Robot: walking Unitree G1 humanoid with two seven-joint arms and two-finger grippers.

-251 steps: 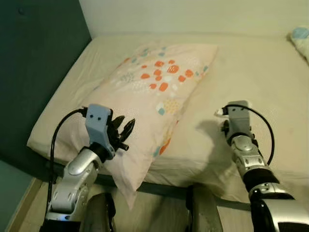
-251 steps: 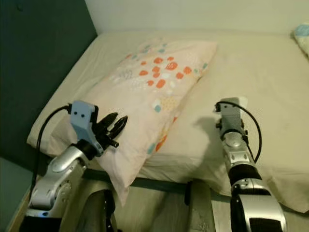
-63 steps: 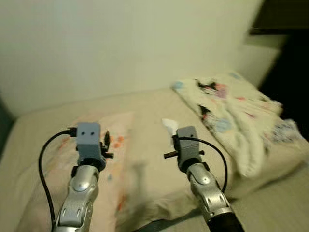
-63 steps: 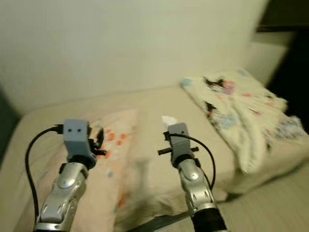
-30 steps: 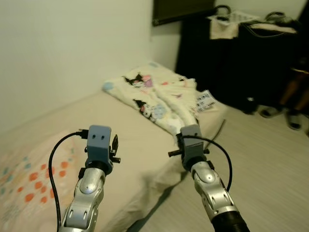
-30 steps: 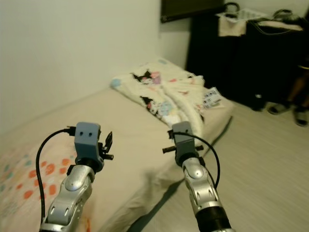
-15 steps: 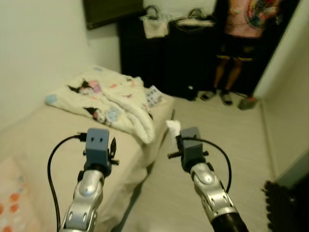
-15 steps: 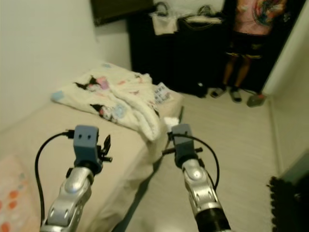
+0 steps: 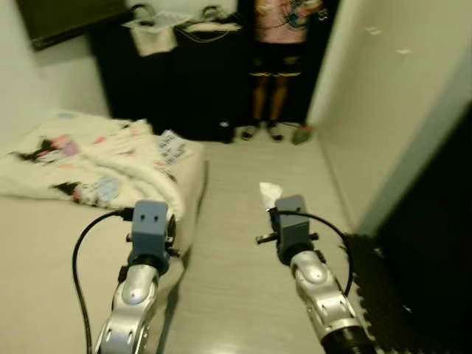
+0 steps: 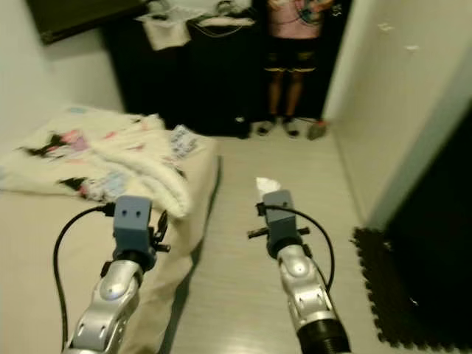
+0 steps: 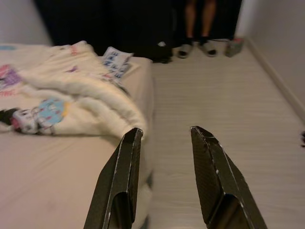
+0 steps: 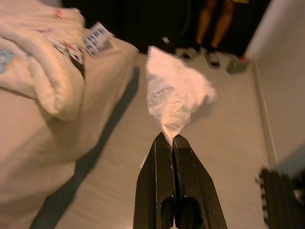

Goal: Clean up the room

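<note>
Floor [image 9: 243, 295] of pale planks runs from the robot toward a dark doorway, between the bed [image 9: 44, 243] on the left and a white wall [image 9: 383, 88] on the right. In the left eye view the bed's edge drops to the floor just beside the left arm, and a crumpled blanket [image 9: 96, 166] lies at the bed's far corner. A black mat [image 9: 383, 287] borders the floor at lower right. A person [image 9: 276, 44] stands in the doorway. The right gripper [image 9: 269, 203] is raised over the open floor, a white tissue [image 9: 268, 193] at its tip.

The right eye view shows the same, with more of the mat's edge.

The left wrist view shows the left gripper [image 11: 164, 143] with fingers spread apart and empty, above the bed's edge; the floor strip past it lies open up to the person's feet.

The right wrist view shows the fingers [image 12: 159, 176] pressed together, pinching the tissue's lower corner, its crumpled body standing above them over the floor.
</note>
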